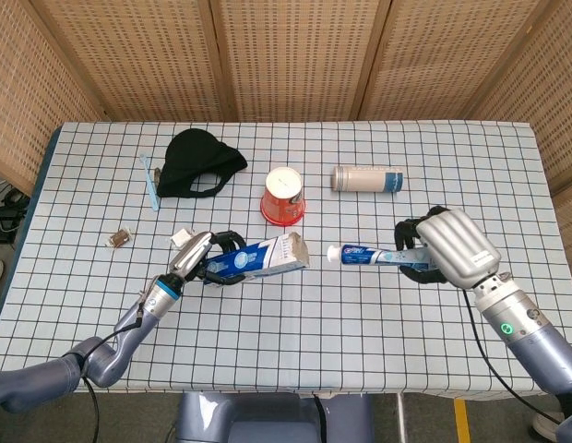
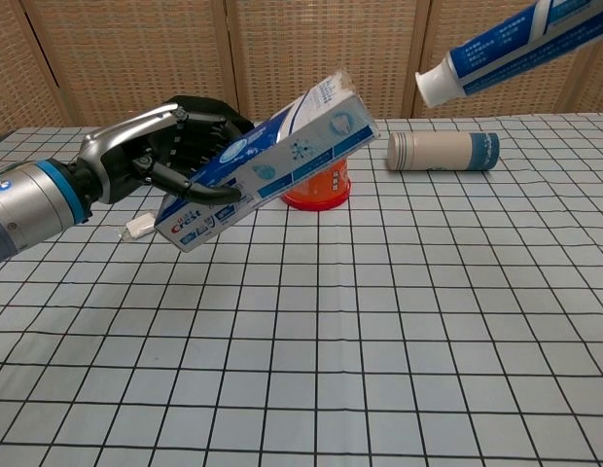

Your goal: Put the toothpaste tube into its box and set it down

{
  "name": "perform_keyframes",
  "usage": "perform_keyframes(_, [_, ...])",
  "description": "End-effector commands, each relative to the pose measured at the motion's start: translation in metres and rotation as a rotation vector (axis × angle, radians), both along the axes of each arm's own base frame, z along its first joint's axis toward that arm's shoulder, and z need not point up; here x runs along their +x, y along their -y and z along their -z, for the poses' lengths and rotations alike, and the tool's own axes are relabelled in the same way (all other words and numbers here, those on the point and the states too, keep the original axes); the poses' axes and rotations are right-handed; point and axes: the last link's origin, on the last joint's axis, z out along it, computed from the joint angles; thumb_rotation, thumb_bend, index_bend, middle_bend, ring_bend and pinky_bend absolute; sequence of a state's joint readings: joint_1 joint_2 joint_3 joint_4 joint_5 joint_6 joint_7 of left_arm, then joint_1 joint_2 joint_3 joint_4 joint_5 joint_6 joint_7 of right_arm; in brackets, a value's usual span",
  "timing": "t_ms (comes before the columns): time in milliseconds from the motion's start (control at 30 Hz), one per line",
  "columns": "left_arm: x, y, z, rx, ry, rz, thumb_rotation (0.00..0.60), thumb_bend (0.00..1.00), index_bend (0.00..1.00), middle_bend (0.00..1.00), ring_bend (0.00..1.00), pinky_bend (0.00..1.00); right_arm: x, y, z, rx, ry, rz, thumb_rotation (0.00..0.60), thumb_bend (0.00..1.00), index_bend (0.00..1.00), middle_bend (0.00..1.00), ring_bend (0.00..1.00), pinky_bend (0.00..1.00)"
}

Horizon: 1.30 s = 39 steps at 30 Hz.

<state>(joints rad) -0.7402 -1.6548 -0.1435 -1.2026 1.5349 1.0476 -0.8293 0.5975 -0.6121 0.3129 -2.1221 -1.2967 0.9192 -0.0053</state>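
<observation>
My left hand [image 1: 208, 256] [image 2: 158, 163] grips the blue and white toothpaste box [image 1: 264, 256] [image 2: 272, 159] above the table, its open end tilted up and facing right. Off to the right, my right hand [image 1: 446, 246] holds the blue toothpaste tube [image 1: 369, 255] [image 2: 511, 46] by its tail, with the white cap pointing left at the box mouth. A small gap separates cap and box opening in the head view. In the chest view only the tube shows at the top right; the right hand is out of that frame.
An orange paper cup [image 1: 283, 197] [image 2: 319, 182] stands upside down behind the box. A cylindrical can [image 1: 367, 178] [image 2: 443, 150] lies on its side at the back right. A black cloth [image 1: 199, 161], a blue toothbrush [image 1: 149, 182] and small wrappers [image 1: 118, 239] lie at the left.
</observation>
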Motion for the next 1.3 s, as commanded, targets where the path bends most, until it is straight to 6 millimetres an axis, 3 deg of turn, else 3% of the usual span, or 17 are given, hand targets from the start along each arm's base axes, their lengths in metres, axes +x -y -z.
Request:
perform_keyframes(33, [0.0,0.001,-0.001,0.001,-0.013,0.011,0.6,0.22,0.57,0.48,0.5,0.52,0.007,0.002,0.002,0.003,-0.003,-0.007,0.6,0.64,0.67,0.66,0.66,0.47])
perform_keyframes(333, [-0.002,0.001,-0.001,-0.002,-0.02,0.015,0.6,0.22,0.58,0.48,0.5,0.52,0.014,0.006,0.002,-0.003,-0.006,0.003,0.6,0.64,0.67,0.66,0.66,0.47])
perform_keyframes(1300, [0.026,0.008,0.003,-0.041,0.021,0.073,0.6,0.21,0.58,0.48,0.5,0.52,0.041,0.004,0.034,0.076,-0.013,-0.029,0.6,0.62,0.67,0.66,0.66,0.47])
